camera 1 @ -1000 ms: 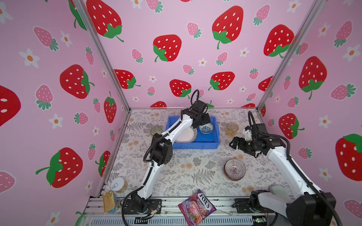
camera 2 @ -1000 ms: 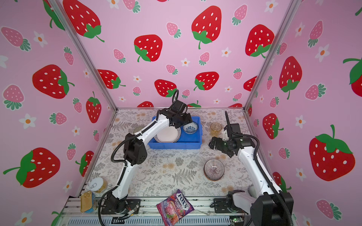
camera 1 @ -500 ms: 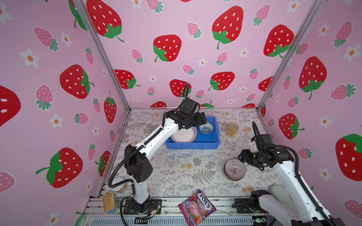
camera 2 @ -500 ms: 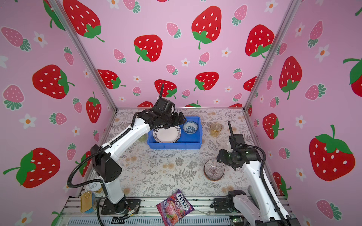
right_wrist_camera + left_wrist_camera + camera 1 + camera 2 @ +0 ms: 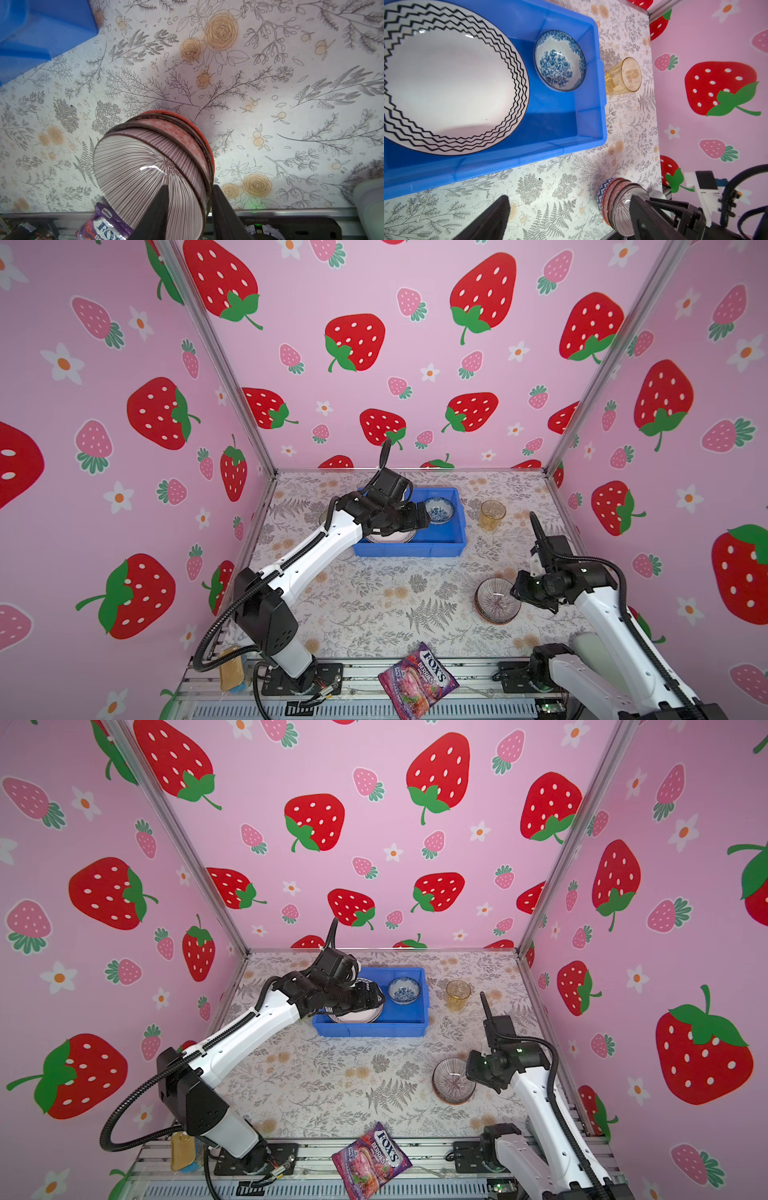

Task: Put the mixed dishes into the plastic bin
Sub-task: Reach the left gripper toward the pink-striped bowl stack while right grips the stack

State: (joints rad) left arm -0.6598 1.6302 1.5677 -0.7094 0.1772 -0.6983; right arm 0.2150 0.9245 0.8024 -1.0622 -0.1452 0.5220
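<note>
The right end effector (image 5: 190, 187) pinches the rim of stacked striped-and-orange bowls (image 5: 135, 166); left end effector (image 5: 570, 197) gapes.

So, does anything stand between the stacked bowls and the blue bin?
Nothing lies on the table between the stacked bowls and the blue bin. However, the left gripper hangs over the bin, above the zigzag plate.

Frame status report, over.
Left gripper open near blue bin; plate, blue bowl inside. Right gripper astride bowl stack rim, grip unclear. Amber glass outside bin. Nothing blocking.
</note>
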